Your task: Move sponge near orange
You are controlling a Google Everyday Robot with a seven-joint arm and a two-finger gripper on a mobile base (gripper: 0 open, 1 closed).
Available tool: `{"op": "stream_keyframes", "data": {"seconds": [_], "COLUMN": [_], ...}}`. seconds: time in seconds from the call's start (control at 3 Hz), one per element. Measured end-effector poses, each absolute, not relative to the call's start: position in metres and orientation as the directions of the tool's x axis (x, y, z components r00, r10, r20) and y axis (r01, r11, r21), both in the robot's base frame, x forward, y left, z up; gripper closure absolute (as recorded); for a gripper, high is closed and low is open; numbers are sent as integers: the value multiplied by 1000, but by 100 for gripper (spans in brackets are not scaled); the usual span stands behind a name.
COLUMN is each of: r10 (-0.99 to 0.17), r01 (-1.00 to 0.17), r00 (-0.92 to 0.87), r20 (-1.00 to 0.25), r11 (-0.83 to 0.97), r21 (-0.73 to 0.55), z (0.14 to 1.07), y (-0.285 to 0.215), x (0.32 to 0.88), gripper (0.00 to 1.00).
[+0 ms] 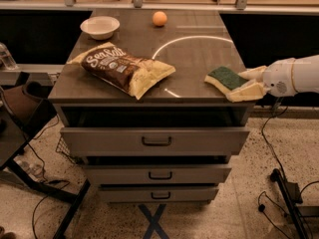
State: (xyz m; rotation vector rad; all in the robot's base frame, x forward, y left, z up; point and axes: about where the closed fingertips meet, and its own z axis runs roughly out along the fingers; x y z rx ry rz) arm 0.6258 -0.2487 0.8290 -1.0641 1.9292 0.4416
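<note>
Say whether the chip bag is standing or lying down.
The chip bag lies flat, printed face up on the table; gripper sits by the sponge.

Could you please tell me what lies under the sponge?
The tabletop, near its front right corner. The hand, at the table's right edge, covers the sponge's right end, so whatever lies beneath that end is hidden.

Cabinet (199,54) bears bowl (99,27), orange (159,18), bag (122,68), sponge (225,76), perhaps claw (240,84).

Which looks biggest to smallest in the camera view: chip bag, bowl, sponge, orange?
1. Chip bag
2. Bowl and sponge: too alike, bowl farther away
3. Orange
The gripper is at the sponge's right end.
</note>
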Motion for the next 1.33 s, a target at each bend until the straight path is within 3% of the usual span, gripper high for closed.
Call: {"op": "stream_keyframes", "data": {"seconds": [1.33], "r10": [-508], "r01": [-815], "r00": [-261], "r20": [-821], "r11": [572], "r21": [-94], "z": [829], "y": [-248], "x": [626], "gripper": [100]}}
